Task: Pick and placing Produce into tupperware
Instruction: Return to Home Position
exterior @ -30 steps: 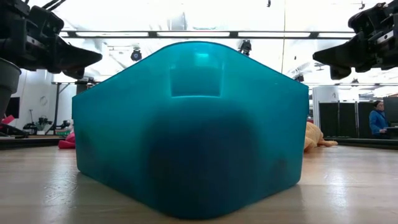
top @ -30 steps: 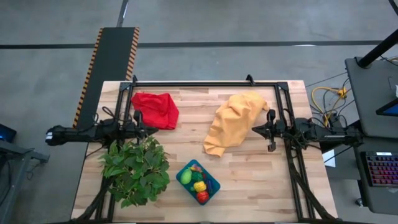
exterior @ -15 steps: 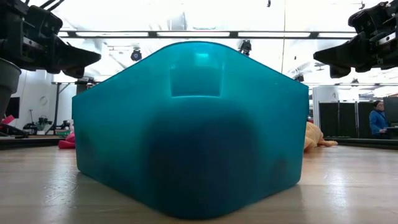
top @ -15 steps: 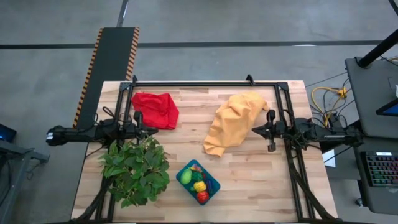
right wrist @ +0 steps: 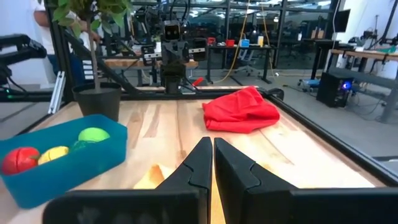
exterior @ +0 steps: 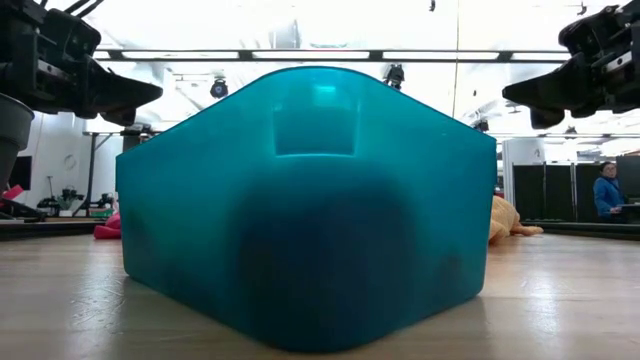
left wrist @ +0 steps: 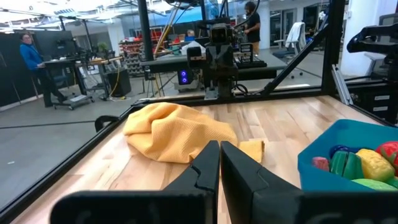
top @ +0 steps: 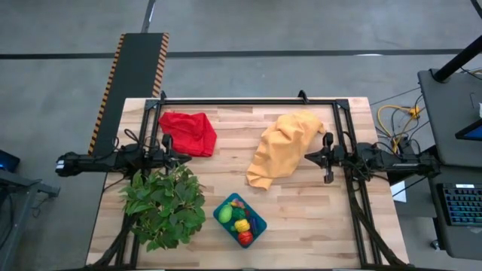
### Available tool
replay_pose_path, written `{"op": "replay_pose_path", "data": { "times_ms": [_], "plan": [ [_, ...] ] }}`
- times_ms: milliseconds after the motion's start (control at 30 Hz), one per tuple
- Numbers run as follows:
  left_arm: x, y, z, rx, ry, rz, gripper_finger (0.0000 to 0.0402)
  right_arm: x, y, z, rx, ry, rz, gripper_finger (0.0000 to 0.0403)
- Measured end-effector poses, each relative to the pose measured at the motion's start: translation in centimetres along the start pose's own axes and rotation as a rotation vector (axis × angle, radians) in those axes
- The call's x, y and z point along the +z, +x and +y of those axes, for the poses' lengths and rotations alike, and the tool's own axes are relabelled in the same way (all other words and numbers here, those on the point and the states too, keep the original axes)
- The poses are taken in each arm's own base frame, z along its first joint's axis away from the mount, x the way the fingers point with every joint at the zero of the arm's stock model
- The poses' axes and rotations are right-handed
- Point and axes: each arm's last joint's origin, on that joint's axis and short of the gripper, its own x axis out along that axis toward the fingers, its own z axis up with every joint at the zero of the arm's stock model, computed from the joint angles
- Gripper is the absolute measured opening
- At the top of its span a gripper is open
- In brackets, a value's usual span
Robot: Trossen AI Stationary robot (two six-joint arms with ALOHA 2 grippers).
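1. The teal container (exterior: 300, 200) sits on the table (top: 316, 218) near the front edge, about mid-width, just beside the leafy plant (top: 164, 207).
2. The produce (top: 241, 224) lies inside the container. Green, yellow and red pieces show from above; the left wrist view adds a pink and a dark green one.
3. Left gripper (left wrist: 219, 149): fingers pressed together. It hangs over the table's left side, between the red cloth (top: 188, 132) and the plant.
4. Right gripper (right wrist: 212, 146): fingers pressed together. It hangs over the right side, just beside the yellow cloth (top: 282, 147).
5. Both grippers are well apart from the container.
6. A person (exterior: 607, 190) stands in the room beyond the table.
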Motion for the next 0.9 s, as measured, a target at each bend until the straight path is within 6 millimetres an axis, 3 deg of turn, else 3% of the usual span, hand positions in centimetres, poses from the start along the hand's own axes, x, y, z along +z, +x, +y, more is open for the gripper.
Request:
{"op": "replay_pose_path", "data": {
  "times_ms": [300,900],
  "plan": [
    [-0.03,0.02,0.0,0.001,0.001,0.002,0.0,-0.01,0.01,0.01,0.002,0.168,0.001,0.0009],
    [-0.05,0.03,-0.01,0.0,0.001,0.004,0.0,0.0,0.01,0.01,0.002,0.172,0.001,0.0009]
  ]
}}
